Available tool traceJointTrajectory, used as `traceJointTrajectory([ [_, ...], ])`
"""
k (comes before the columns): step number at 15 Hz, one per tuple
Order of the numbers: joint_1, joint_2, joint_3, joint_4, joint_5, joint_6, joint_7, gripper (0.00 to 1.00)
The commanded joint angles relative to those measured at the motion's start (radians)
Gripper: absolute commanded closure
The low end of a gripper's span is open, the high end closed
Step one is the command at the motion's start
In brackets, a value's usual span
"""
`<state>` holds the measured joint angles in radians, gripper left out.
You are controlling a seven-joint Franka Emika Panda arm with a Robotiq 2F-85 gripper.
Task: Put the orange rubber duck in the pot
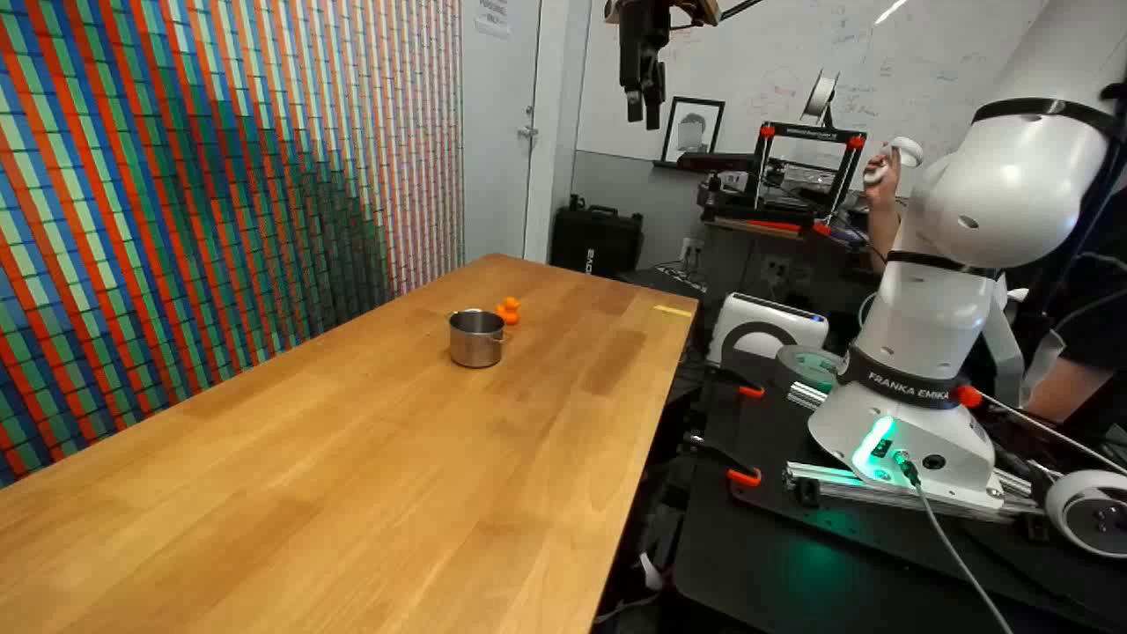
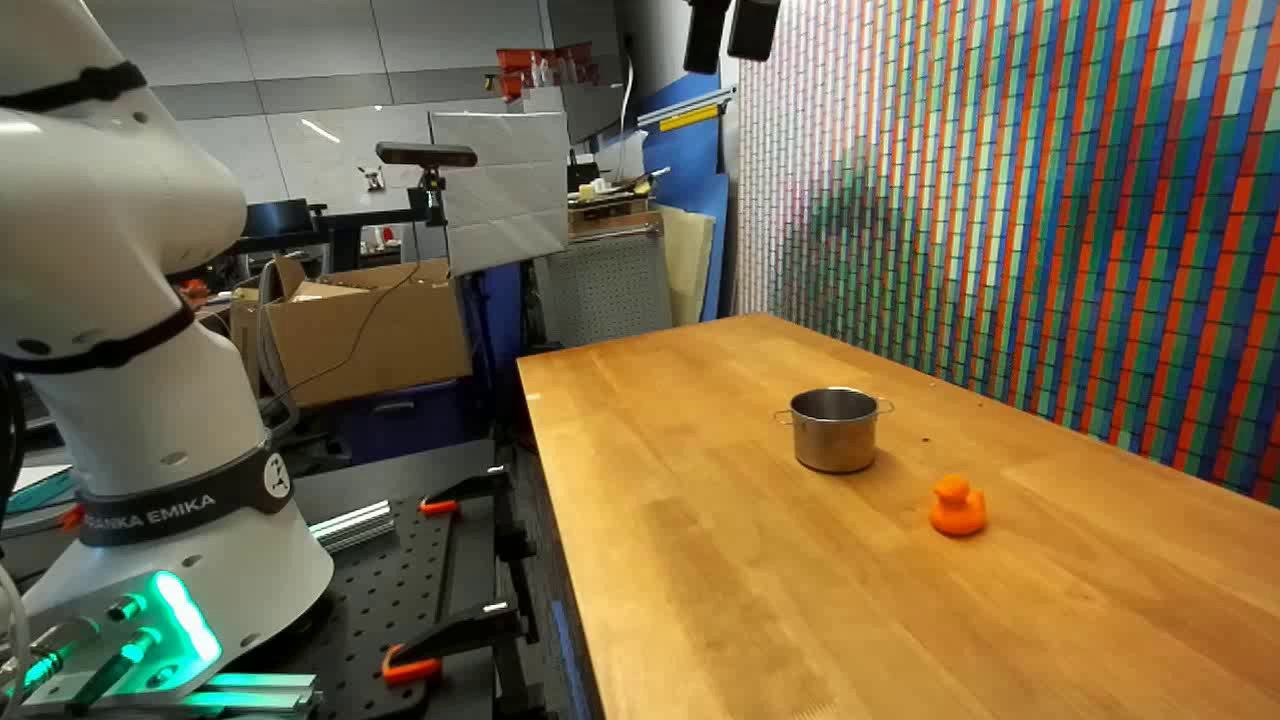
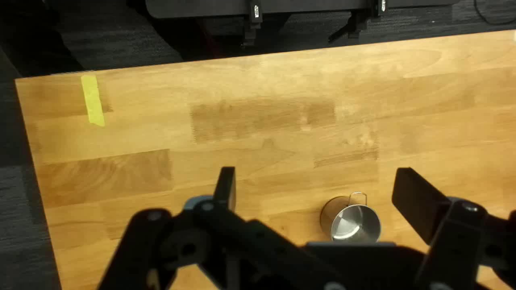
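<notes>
Duck (image 2: pixel 958 508) and gripper (image 3: pixel 314 191) are well apart: the gripper hangs high above the bench (image 2: pixel 700 540), fingers spread wide. The duck stands near the pot (image 2: pixel 838 442), toward the short edge by the yellow tape (image 3: pixel 93 100).

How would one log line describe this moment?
gripper: open, above table | orange rubber duck: on table, apart from pot | pot: upright | placing: not done
</notes>
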<state>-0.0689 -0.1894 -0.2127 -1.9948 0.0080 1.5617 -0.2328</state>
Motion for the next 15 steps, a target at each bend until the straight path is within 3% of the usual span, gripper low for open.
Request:
traceJointTrajectory([
  [1,-0.020,0.002,0.018,0.004,0.003,-0.001,-0.003,0.00],
  [7,-0.015,0.036,0.022,0.023,0.009,0.035,-0.004,0.00],
  [15,-0.022,0.313,0.050,0.153,0.006,0.309,-0.008,0.00],
])
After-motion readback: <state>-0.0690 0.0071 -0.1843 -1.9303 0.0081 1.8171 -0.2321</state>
